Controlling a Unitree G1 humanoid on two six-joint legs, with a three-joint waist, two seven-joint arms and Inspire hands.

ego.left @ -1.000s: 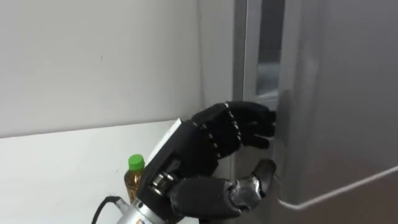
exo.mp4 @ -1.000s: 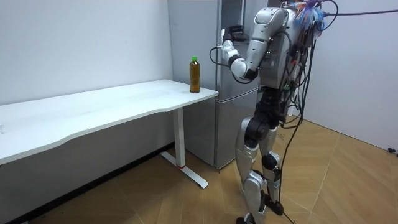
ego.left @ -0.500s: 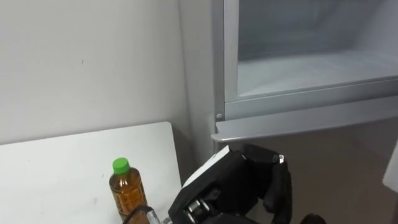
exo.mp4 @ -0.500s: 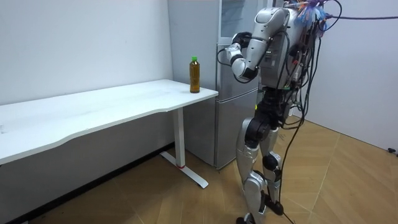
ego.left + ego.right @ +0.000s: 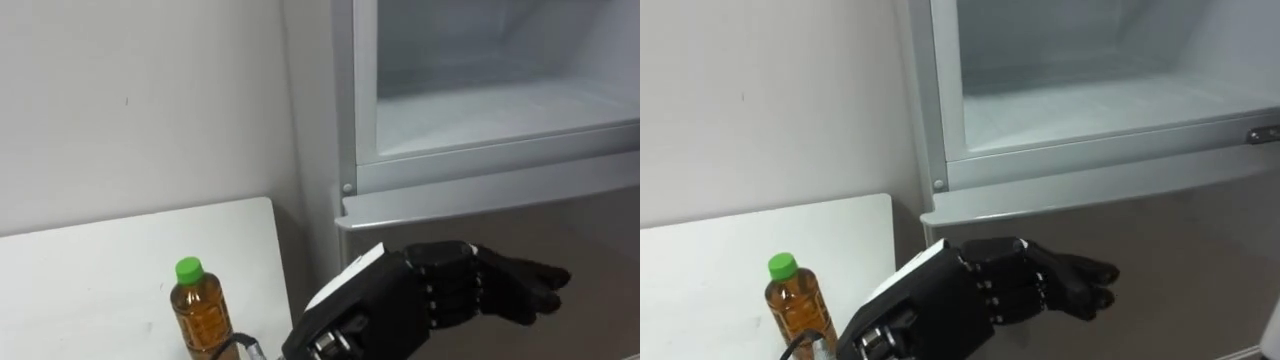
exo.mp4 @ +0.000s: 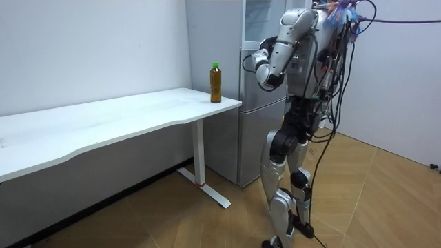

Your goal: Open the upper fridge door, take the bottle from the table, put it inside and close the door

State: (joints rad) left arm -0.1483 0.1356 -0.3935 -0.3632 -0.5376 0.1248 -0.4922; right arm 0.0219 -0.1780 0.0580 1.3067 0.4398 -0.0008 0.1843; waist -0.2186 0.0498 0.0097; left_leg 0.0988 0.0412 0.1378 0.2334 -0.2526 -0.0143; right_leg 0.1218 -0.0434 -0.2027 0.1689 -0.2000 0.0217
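A bottle [image 5: 200, 315] of amber drink with a green cap stands upright near the white table's [image 5: 100, 260] corner, beside the fridge. The upper fridge compartment [image 5: 480, 100] is open and its pale shelf is bare. My left hand [image 5: 440, 295] hovers in front of the grey lower door [image 5: 520, 225], below the open compartment and right of the bottle. It is open, its fingers stretched toward the right, holding nothing. In the room view I stand upright facing the fridge [image 6: 248, 96], left hand [image 6: 260, 56] raised at chest height, with the bottle [image 6: 216, 83] on the table end.
The long white table [image 6: 124, 114] runs along the wall to the room view's left of the fridge. A white wall [image 5: 140, 100] stands behind the table. Wooden floor [image 6: 386, 200] lies open around my feet.
A second ago my left hand was curled on the upper door's edge; the compartment now stands open. The hand has come off, dropped lower, and its fingers have straightened.
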